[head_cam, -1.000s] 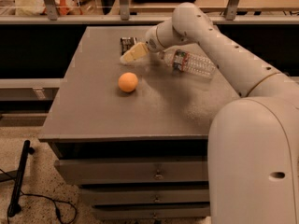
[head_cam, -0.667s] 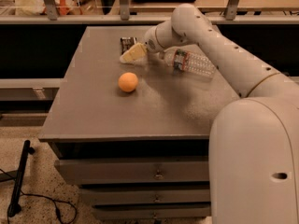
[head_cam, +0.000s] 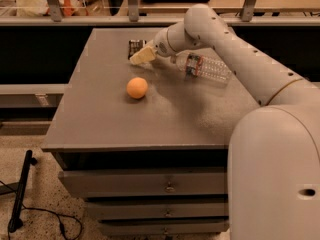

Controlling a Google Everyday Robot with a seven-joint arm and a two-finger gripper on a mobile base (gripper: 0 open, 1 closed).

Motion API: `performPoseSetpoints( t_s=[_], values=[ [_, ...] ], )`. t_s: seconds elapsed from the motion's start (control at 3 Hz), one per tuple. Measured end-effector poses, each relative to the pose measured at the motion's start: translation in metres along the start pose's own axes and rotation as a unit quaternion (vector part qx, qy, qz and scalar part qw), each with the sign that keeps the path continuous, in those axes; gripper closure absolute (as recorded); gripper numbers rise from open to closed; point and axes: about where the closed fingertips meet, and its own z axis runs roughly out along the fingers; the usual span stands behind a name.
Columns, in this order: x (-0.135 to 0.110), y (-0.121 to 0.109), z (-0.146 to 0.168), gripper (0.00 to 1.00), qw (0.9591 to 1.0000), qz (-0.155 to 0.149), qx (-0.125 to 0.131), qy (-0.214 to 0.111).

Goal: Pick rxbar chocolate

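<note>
The rxbar chocolate (head_cam: pixel 134 46) is a small flat black wrapped bar lying near the far edge of the grey table (head_cam: pixel 100 124). My gripper (head_cam: pixel 141 56) reaches in from the right on the white arm. Its pale fingertips sit right at the bar's near right edge, partly covering it. I cannot tell whether they touch it. The bar rests on the table.
An orange ball (head_cam: pixel 137 88) sits on the table in front of the gripper. A clear plastic water bottle (head_cam: pixel 205 68) lies on its side to the right, under the arm. The robot's white body fills the lower right. A rail runs behind the table.
</note>
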Motion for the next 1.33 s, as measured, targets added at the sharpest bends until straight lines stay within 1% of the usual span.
performPoseSetpoints(
  t_s=[0.33, 0.67, 1.33],
  values=[
    [0.0003, 0.0002, -0.0013, 0.85, 1.0, -0.002, 0.002, 0.001],
    [0.0003, 0.0002, -0.0013, 1.0, 1.0, -0.002, 0.002, 0.001],
    [0.0003, 0.0002, -0.0013, 1.0, 1.0, -0.002, 0.002, 0.001]
  ],
)
